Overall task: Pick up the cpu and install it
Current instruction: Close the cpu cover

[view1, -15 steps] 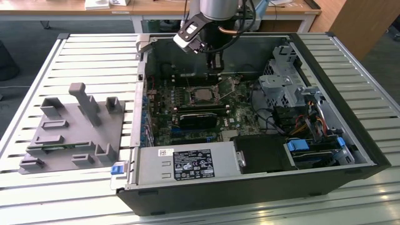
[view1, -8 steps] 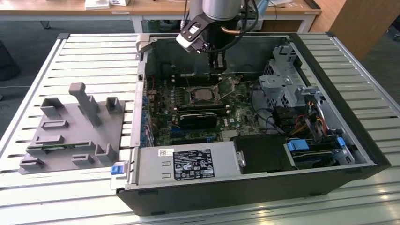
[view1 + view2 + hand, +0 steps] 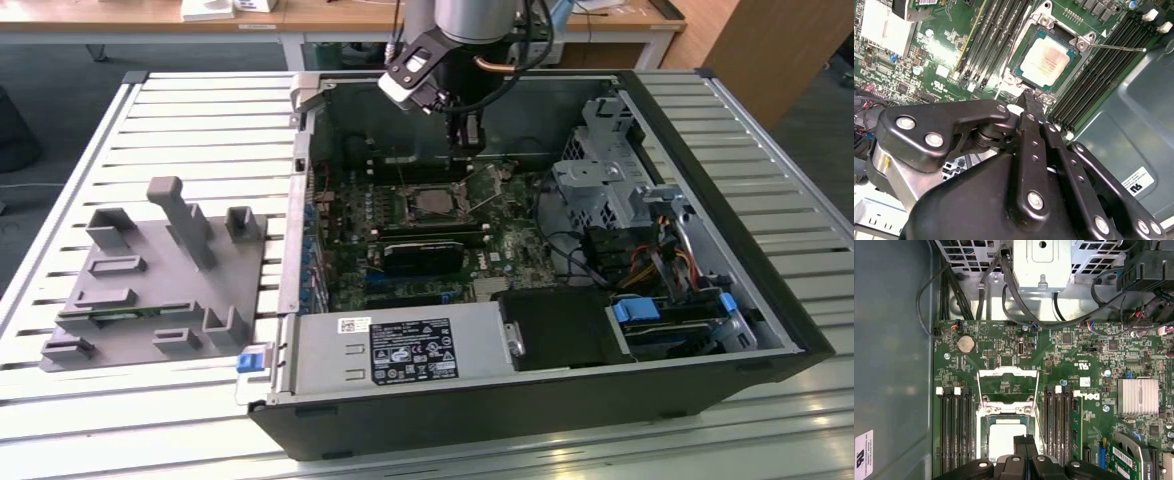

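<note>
Slatted metal desk (image 3: pixel 200 110) is what I see under an open computer case (image 3: pixel 534 410) lying on its side. My claw (image 3: pixel 463 148) hangs inside that case, over the green motherboard (image 3: pixel 1074 355). Its fingertips (image 3: pixel 1019 442) are pressed together with nothing held between them.

Just past the tips, the cpu (image 3: pixel 1003 437) lies flat in its socket (image 3: pixel 1019 75), silver top up, and it is not gripped. In the second wrist view the tips sit at the socket's near edge, and I cannot tell whether they touch it. On the claw's side of the cpu, the metal load frame (image 3: pixel 1008 371) is swung open, and its thin lever (image 3: pixel 1119 48) sticks out sideways.

Black memory slots (image 3: pixel 954 430) run along both flanks of the socket, close to either side of the claw. Farther out on the board are a coin battery (image 3: pixel 966 343) and a finned silver heatsink (image 3: pixel 1137 396). The power supply (image 3: pixel 400 350) fills the end of the case far from the claw. A grey fixture (image 3: pixel 147 270) sits well apart on the desk, toward the exterior view's left.
</note>
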Controlling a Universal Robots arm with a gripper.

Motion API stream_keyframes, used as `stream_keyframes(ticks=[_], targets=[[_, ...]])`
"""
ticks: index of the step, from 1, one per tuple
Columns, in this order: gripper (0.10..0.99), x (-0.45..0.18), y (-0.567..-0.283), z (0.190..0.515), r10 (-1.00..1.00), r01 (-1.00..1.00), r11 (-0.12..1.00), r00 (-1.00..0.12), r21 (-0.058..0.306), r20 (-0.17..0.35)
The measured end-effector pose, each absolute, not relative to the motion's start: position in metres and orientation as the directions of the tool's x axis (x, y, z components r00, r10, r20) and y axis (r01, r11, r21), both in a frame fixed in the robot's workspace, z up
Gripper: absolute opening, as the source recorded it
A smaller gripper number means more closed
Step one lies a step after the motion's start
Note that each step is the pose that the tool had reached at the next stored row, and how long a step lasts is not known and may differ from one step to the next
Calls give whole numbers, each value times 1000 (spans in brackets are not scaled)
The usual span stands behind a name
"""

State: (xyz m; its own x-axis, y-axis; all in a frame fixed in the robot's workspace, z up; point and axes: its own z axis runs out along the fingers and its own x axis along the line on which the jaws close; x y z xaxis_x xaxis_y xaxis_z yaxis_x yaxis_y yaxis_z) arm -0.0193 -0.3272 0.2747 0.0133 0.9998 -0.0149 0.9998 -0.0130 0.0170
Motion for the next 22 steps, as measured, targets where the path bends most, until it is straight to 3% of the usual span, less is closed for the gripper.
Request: stream_keyframes(ticks=[22], targets=[[106, 6, -327, 272, 1000, 1000, 17, -17, 17, -15]])
